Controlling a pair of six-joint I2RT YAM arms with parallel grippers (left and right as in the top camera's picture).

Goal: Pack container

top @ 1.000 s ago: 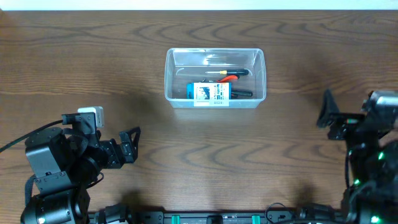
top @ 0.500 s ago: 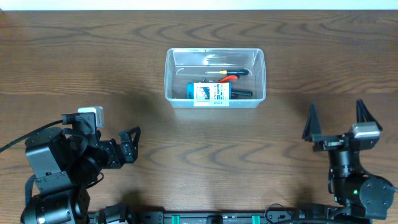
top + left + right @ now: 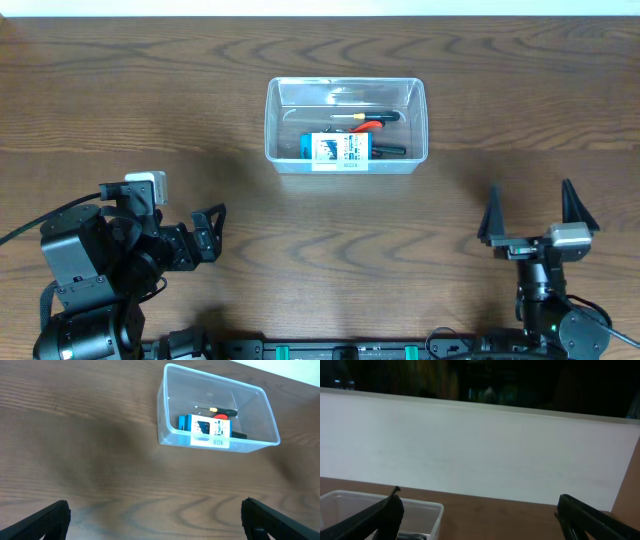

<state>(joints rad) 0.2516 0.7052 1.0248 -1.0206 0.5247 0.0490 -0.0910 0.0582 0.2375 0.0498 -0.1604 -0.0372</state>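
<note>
A clear plastic container sits on a wooden table, upper centre of the overhead view, with a blue-and-white box and small hand tools inside. The left gripper, lower left, and the right gripper, lower right, both gape wide and empty, well apart from it.

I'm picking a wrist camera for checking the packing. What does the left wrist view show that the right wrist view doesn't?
Only the left wrist view looks down into the bin, showing the blue-and-white box, the tools and the label. Only the right wrist view shows darkness above the white surface beyond the table. Both show some of the bin, the wooden table and an open claw: the left claw and the right claw.
</note>
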